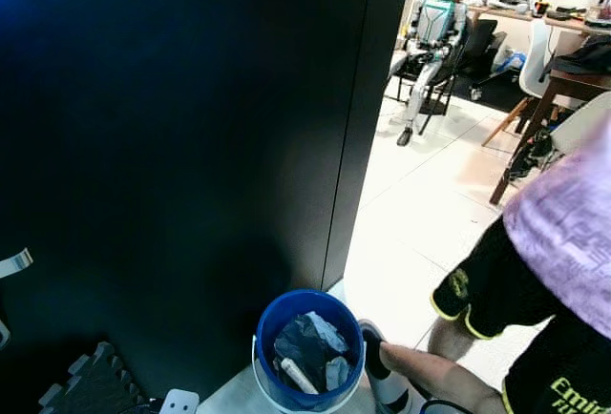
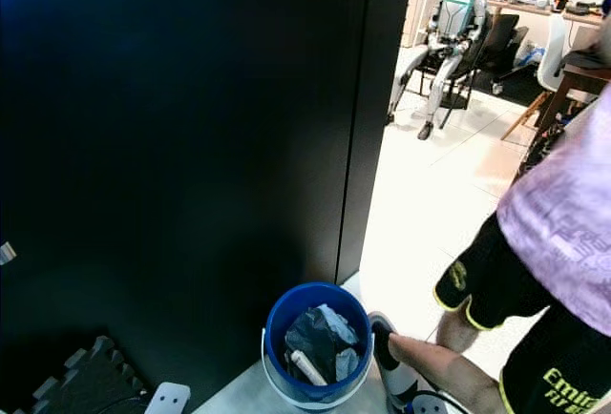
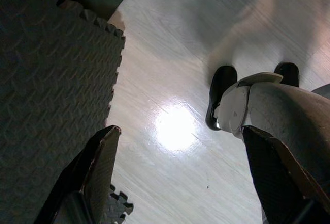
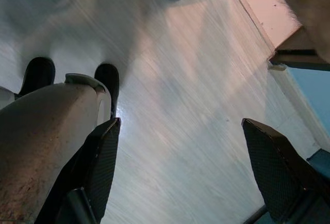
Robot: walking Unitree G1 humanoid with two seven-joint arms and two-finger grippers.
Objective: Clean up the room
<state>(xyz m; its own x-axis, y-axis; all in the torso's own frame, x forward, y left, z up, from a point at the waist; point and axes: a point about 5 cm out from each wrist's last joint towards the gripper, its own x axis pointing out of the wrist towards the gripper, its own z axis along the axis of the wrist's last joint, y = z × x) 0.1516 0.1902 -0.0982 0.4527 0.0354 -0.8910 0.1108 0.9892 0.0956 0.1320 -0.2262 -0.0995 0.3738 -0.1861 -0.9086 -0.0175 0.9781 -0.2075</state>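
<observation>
A: What's straight ahead?

B: A tall black panel (image 1: 181, 147) takes most of the head views. At its foot, on the pale floor (image 1: 420, 214), stands a blue bin (image 1: 307, 347) with a white handle.

A: Anything in the bin?

B: Crumpled dark and grey-blue scraps and a white stick-like piece. Just what they are I cannot tell.

A: Who's beside it?

B: A person at the right edge, bent forward, in a pale purple top (image 1: 573, 233) and black shorts (image 1: 516, 290) with yellow trim. Their lower leg reaches down next to the bin, near a white and black shoe (image 1: 382, 371).

A: Can you read anything?

B: Yellow letters on the shorts start "Emir" and then run off the frame. There is a small yellow crest on the shorts leg, and faint print on the top, too blurred to read.

A: And the grippers?

B: Both hang low, pointing at the floor. The left gripper (image 3: 180, 172) has its fingers spread wide apart, nothing between them; below it lie the dark foam mat (image 3: 51, 69) with a jigsaw edge and the robot's own grey leg (image 3: 278, 115) and black feet. The right gripper (image 4: 180, 167) is likewise spread, holding nothing, over bare wood-grain floor.

A: Farther back?

B: Another humanoid robot (image 1: 431, 32) sits in a chair, with wooden tables (image 1: 563, 71) and a white chair (image 1: 535, 61) beside it.
</observation>
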